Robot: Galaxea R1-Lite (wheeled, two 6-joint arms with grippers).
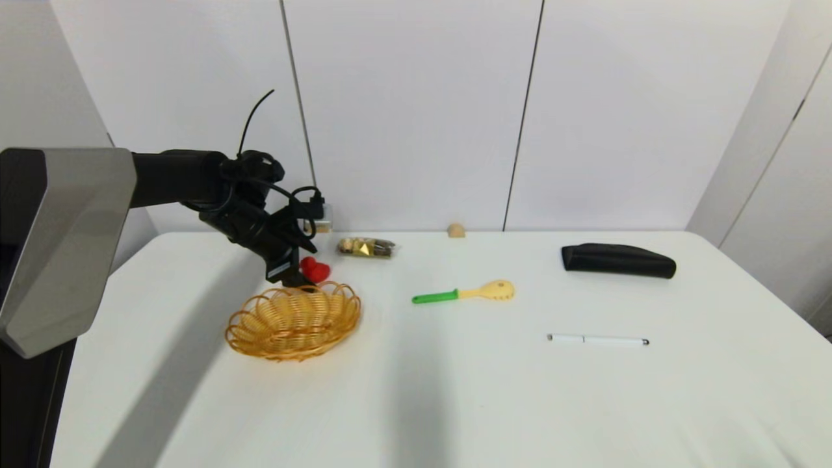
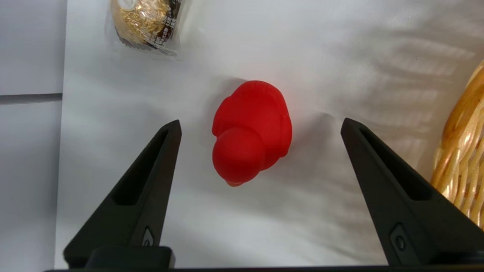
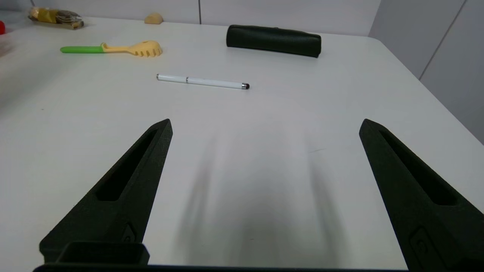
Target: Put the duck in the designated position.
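The duck (image 1: 315, 270) (image 2: 251, 132) is small, glossy and red, and sits on the white table just behind the wicker basket (image 1: 294, 320) (image 2: 463, 151). My left gripper (image 1: 296, 276) (image 2: 261, 124) hangs over it, open, one black finger on each side of the duck and neither touching it. In the right wrist view my right gripper (image 3: 264, 124) is open and holds nothing, low over bare table near the front right. The right arm does not show in the head view.
A foil-wrapped candy packet (image 1: 366, 247) (image 2: 145, 20) lies behind the duck. A green-handled yellow pasta spoon (image 1: 465, 293) (image 3: 113, 48), a white pen (image 1: 598, 339) (image 3: 202, 81), a black case (image 1: 617, 260) (image 3: 273, 40) and a small tan lump (image 1: 456, 230) lie further right.
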